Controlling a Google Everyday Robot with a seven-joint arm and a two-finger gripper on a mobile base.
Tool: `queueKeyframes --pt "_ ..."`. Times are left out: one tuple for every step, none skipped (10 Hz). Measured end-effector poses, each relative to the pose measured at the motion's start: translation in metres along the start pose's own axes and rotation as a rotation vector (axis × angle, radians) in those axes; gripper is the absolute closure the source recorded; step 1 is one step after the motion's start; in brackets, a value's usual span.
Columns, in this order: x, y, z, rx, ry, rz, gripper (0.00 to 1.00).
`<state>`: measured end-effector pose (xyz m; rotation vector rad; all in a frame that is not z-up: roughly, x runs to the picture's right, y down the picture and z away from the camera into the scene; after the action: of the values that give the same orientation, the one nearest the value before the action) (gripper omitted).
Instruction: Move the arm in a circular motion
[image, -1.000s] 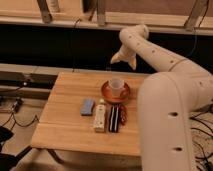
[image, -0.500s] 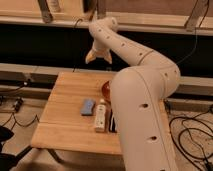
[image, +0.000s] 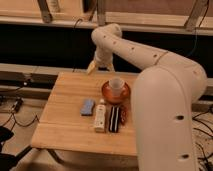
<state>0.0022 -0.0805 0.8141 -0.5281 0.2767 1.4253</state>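
The cream-white arm (image: 150, 60) of thick rounded segments with small dark dots fills the right side of the camera view. It rises from the lower right, bends at the top centre and tapers down to a small pale tip. That tip is the gripper (image: 92, 67). It hangs well above the far edge of the wooden table (image: 60, 125).
On the table stand an orange bowl (image: 107, 94) with a white cup (image: 116, 84) in it, a blue sponge (image: 88, 106), a pale bottle (image: 100, 115) lying flat, and a dark striped packet (image: 114, 118). Cables (image: 15, 112) lie on the floor at left.
The arm's far end has swung left from above the bowl to the table's far edge and has stayed about as high. The things on the table have not moved.
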Motion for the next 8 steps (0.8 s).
queueKeyframes --pt "0.02 -0.042 0.0 0.031 0.021 0.092 0.2" --pt "0.033 -0.082 -0.004 0.07 0.026 0.177 0.2" --pt "0.039 -0.114 -0.01 0.108 0.018 0.24 0.2" --pt "0.042 -0.148 -0.018 0.151 0.005 0.314 0.2" --pt "0.039 -0.186 -0.029 0.202 -0.021 0.395 0.2" --pt "0.032 -0.205 -0.037 0.227 -0.042 0.438 0.2" --pt "0.012 -0.222 -0.044 0.249 -0.074 0.48 0.2" --pt "-0.011 -0.223 -0.044 0.252 -0.094 0.496 0.2"
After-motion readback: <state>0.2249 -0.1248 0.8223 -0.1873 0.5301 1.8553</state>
